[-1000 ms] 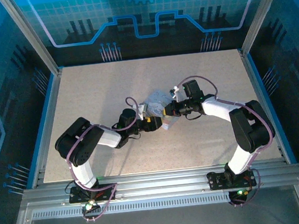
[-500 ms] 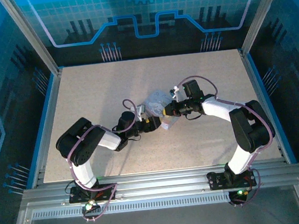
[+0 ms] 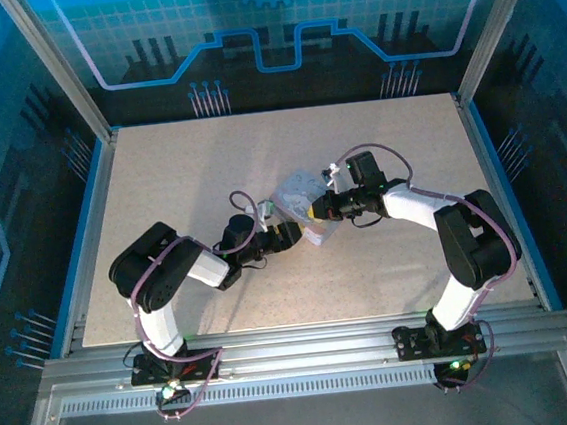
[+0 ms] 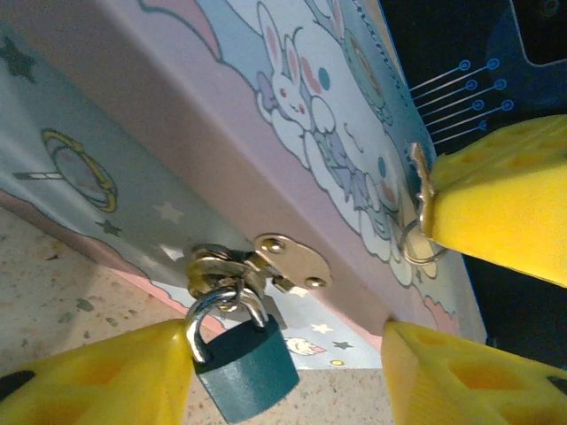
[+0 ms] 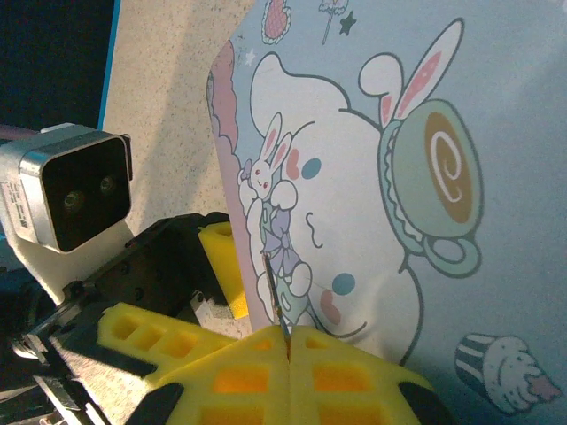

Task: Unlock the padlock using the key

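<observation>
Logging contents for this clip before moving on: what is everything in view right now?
padlock: 1, teal body, silver shackle, hanging from the hasp
hasp: 1, brass, on the front of the box
key: 1, thin dark sliver, pinched in the right tool
key ring: 1, silver, dangling beside the right tool's pad
box: 1, pale blue, pink trim, white rabbit cartoon, middle of the table
table: 1, speckled beige, inside the enclosure
enclosure: 1, blue panels, aluminium posts, around the table
left arm, right arm: 2, black and white, purple cables, bases at near edge
left tool: 1, yellow pads, open, padlock between them
right tool: 1, yellow pads, shut on the key
</observation>
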{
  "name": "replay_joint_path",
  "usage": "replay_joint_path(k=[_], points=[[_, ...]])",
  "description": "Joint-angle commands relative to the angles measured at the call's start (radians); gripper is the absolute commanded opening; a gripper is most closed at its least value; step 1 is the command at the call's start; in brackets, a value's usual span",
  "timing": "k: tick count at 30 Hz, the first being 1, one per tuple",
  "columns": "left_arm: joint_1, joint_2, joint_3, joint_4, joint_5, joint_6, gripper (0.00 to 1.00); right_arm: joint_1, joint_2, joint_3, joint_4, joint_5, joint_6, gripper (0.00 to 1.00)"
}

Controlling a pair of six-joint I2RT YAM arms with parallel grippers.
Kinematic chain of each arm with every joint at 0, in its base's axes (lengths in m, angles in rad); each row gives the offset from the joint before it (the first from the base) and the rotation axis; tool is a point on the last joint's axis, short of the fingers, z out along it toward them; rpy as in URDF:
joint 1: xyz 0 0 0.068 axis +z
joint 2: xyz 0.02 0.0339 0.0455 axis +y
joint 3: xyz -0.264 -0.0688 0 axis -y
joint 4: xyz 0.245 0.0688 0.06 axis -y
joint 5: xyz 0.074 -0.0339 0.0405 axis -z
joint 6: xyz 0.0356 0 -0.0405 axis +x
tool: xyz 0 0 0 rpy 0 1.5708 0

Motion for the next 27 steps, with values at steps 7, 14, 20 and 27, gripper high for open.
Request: replay_joint_path(k=[7, 14, 20, 27], points=[[-0.009, 0.027, -0.009, 0.049, -0.022, -0.010, 0.53, 0.002, 0.043, 0.004, -0.061, 0.035, 0.000, 0.01], [-0.012, 0.026, -0.015, 0.036, -0.056, -0.020, 0.48, 0.005, 0.050, 0.011, -0.063, 0.037, 0.006, 0.01], [-0.018, 0.033, -0.007, 0.021, -0.068, -0.024, 0.44, 0.007, 0.059, 0.022, -0.085, 0.043, 0.008, 0.01], [-0.032, 0.018, 0.006, -0.057, -0.110, -0.014, 0.43, 0.007, 0.065, 0.023, -0.107, 0.059, 0.011, 0.01]])
